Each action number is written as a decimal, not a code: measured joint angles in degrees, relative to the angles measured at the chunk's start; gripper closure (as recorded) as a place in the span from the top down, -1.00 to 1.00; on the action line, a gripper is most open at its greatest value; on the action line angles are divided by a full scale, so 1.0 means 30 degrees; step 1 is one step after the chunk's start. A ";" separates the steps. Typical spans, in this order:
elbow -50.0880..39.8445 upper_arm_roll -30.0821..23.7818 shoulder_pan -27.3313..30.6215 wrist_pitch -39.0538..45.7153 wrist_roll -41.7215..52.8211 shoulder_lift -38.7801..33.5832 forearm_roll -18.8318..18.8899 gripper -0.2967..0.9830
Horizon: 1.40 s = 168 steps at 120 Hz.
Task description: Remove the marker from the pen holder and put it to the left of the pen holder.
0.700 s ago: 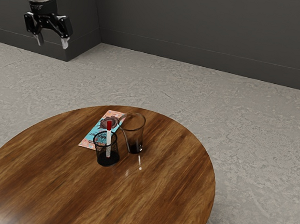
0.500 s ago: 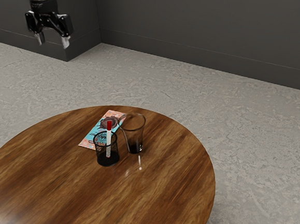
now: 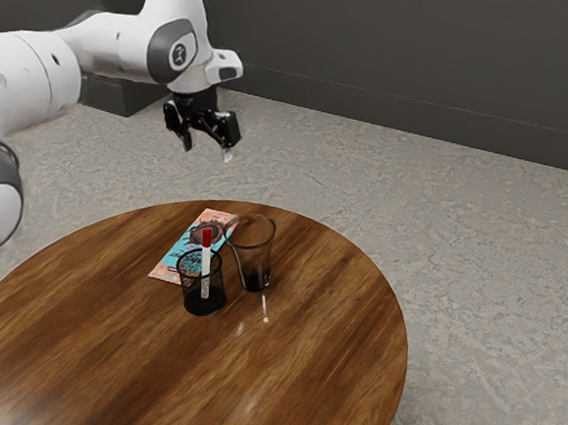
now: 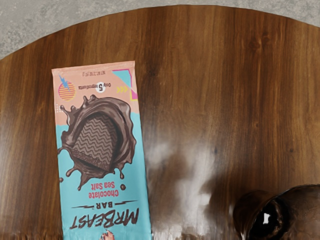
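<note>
In the exterior view my gripper (image 3: 208, 151) hangs open in the air, above and beyond the far side of the table, with its fingers apart and nothing between them. Well below it, the black mesh pen holder (image 3: 203, 298) stands upright on the wooden table. The marker (image 3: 205, 261), white with a red end on top, stands nearly upright inside the holder and sticks out above its rim.
A chocolate bar (image 3: 195, 237) lies flat behind the pen holder; the wrist view shows the same bar (image 4: 102, 145). A clear glass (image 3: 255, 255) stands close beside the holder, on the exterior view's right. The round table's edge (image 4: 195, 7) curves behind the bar.
The arm has swung in from the exterior view's upper left, bringing my open gripper closer to the table and lower. The marker, holder, glass and bar have not moved.
</note>
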 joint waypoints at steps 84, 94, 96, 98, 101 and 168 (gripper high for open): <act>-1.2843 -0.0048 -0.1822 1.0656 -0.0068 -0.5182 0.2618 0.48; -1.3021 -0.0048 -0.1994 1.1084 -0.0053 -0.5105 0.2672 0.48; -1.3037 -0.0048 -0.2048 1.1154 -0.0051 -0.5088 0.2679 0.48; -1.3049 -0.0048 -0.2111 1.1217 -0.0048 -0.5079 0.2685 0.48; -1.3060 -0.0052 -0.2200 1.1304 -0.0045 -0.5067 0.2693 0.47; -1.3197 -0.0049 -0.2608 1.2369 0.0003 -0.4127 0.2694 -0.02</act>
